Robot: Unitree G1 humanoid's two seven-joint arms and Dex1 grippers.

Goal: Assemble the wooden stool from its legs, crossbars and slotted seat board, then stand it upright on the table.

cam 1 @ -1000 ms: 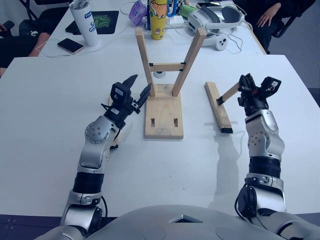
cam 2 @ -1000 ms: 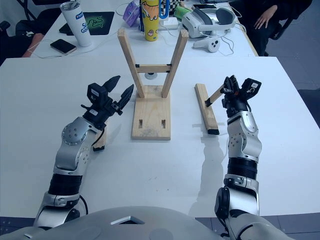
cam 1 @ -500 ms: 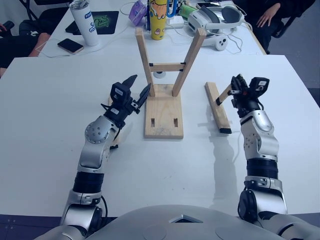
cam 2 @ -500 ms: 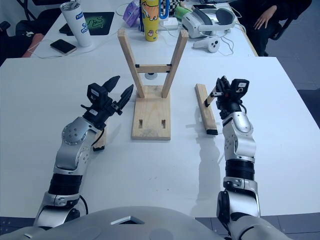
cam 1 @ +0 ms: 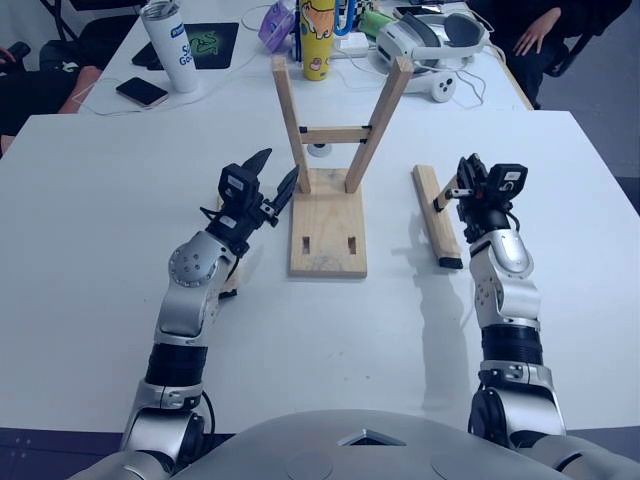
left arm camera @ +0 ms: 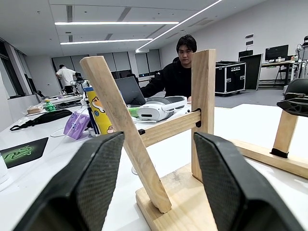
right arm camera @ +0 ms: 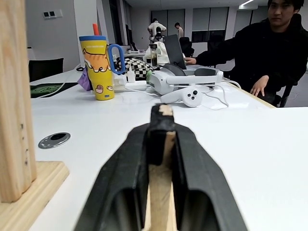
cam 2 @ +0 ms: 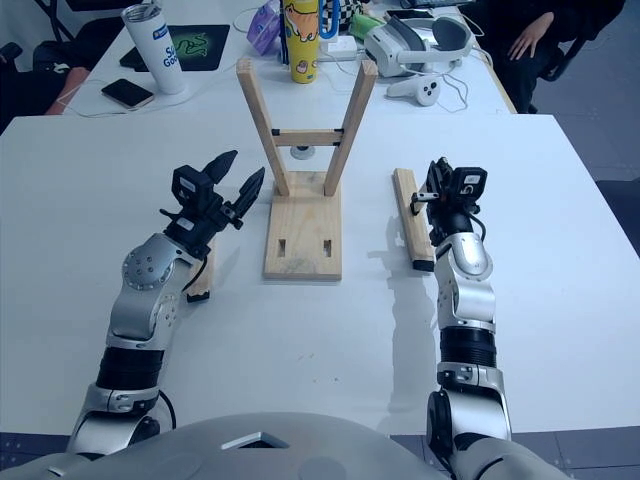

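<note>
Stool seat board (cam 1: 328, 235): pale wood, flat at mid-worktop (cam 1: 100, 200), two slots up; two square legs (cam 1: 290, 120) rise from its far end, joined by a crossbar (cam 1: 335, 134).
Left end effector (cam 1: 280, 167): fingers apart, held just left of the board, forearm raised.
Right end effector (cam 1: 462, 187): clamped on a short black-tipped crossbar (right arm camera: 160, 202) meeting the loose leg (cam 1: 437, 220) lying right of the board.

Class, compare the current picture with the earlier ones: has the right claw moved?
Yes. The right claw, shut on a crossbar, has shifted to the robot's left, nearer the fixed seat board.
</note>
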